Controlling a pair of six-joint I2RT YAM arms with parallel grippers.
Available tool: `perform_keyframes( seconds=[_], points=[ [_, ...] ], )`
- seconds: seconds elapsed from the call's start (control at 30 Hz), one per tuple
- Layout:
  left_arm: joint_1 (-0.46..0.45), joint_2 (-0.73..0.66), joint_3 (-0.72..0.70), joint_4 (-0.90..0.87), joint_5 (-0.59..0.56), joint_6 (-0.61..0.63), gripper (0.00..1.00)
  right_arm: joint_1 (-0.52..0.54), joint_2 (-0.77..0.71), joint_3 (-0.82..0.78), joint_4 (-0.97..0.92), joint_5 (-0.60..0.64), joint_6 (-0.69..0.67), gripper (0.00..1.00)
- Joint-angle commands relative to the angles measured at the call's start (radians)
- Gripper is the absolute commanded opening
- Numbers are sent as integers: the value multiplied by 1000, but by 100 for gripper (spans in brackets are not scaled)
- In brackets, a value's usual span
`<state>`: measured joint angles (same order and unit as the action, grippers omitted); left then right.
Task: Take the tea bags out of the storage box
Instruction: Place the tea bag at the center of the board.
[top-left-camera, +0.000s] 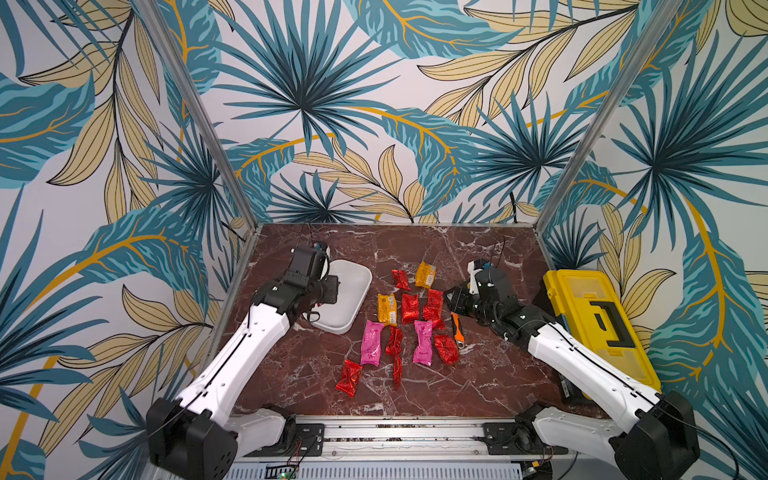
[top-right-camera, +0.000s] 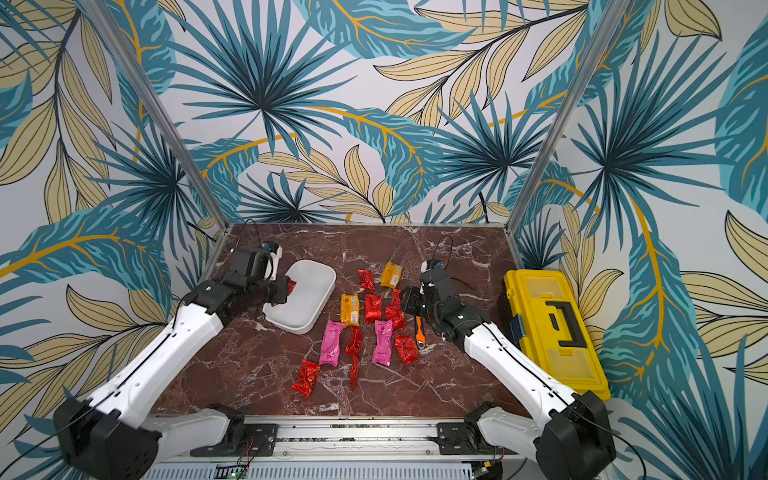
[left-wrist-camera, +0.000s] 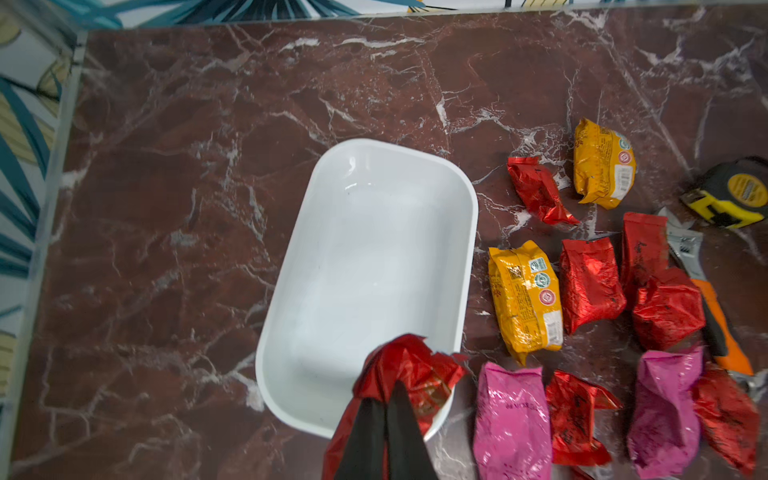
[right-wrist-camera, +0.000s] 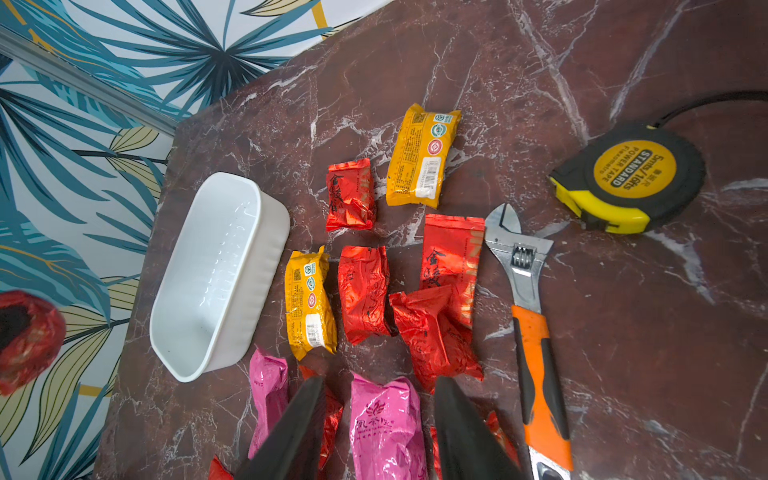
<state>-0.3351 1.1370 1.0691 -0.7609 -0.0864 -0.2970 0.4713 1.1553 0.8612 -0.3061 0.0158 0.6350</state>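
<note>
L gripper (left-wrist-camera: 386, 436) clamped tight on one red bag (left-wrist-camera: 411, 370). The bag is crumpled between the fingers and hangs over the box (left-wrist-camera: 374, 249) rim, at the corner nearest a pink bag (left-wrist-camera: 511, 419). In a top view the same bag pokes out of the gripper tip over the box's left side (top-right-camera: 292, 286). R gripper (right-wrist-camera: 379, 380) has its jaws apart w/ nothing between them, and sits above the other pink bag (right-wrist-camera: 386, 424). The box sits flat on the table (top-left-camera: 478, 386), rear-left area, w/ the long side angled. Other bags (top-left-camera: 410, 308) are on the table btwn the box and R gripper, in loose rows: mostly red, 2 orange, 2 pink. A couple of reds overlap. One red (top-left-camera: 349, 377) lies nearest the front, apart from the rest. Wrench (right-wrist-camera: 536, 353) lies just right of the bags, touching or nearly touching one red. Tape (right-wrist-camera: 631, 174) is beyond the wrench. Toolbox (top-left-camera: 598, 324) is at the right edge, lid closed.
</note>
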Motion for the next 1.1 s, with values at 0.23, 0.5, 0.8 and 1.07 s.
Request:
perform_keyframes(
  seconds=[0.23, 0.5, 0.8, 1.07],
  points=[
    [-78, -367, -329, -148, 97, -379, 0, 4, -42, -36, -37, 26, -22, 48],
    [-229, -313, -491, -22, 78, -579, 0, 4, -95, -54, -60, 49, -9, 48],
    [-257, -319, -600, 134, -66, -619, 0, 4, -138, -71, -82, 59, -4, 48],
    [-257, -206, -675, 281, -87, -620, 9, 4, -150, -83, -96, 66, 0, 48]
  ],
)
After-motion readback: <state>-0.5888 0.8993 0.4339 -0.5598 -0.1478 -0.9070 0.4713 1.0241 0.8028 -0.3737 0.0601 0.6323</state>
